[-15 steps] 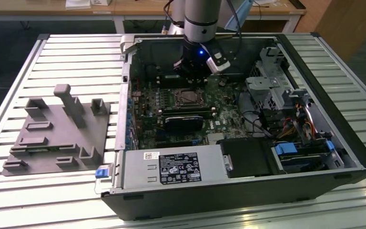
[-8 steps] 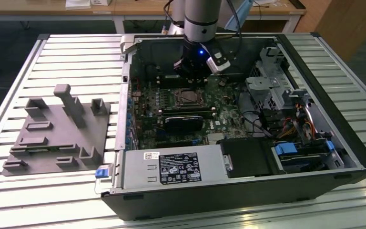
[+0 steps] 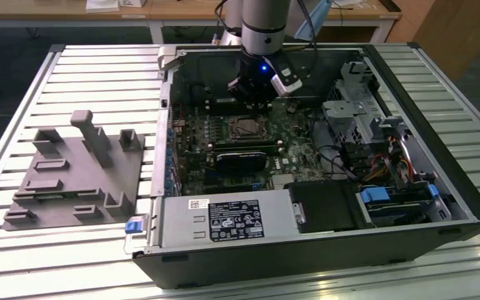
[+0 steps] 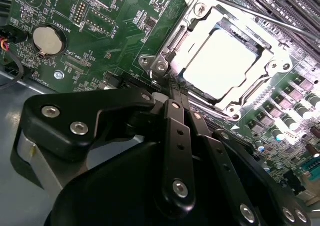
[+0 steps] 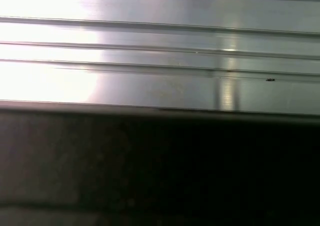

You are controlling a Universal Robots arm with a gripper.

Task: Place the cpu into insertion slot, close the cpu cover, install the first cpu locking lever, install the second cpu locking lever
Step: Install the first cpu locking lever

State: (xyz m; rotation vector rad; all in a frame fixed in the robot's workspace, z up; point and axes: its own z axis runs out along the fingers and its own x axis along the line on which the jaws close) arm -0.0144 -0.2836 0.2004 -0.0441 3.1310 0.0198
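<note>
The cpu (image 4: 225,66) lies with its silver-grey top up in the insertion slot (image 3: 244,128) on the green board. The cpu cover (image 4: 176,38), a silvery frame, lies flat around it. A thin metal locking lever (image 4: 270,20) runs along one side of the socket. My gripper (image 4: 176,88) has its black fingers pressed together, shut, with the tips at the socket's corner and nothing visible between them. In the exterior view the gripper (image 3: 252,99) hangs just behind the socket inside the open computer case.
A long black card (image 3: 240,159) sits just in front of the socket, with the power-supply box (image 3: 215,222) nearer still. Drive cages and cables (image 3: 365,125) fill the exterior view's right. A grey fixture (image 3: 73,169) stands on the slatted table (image 5: 150,36).
</note>
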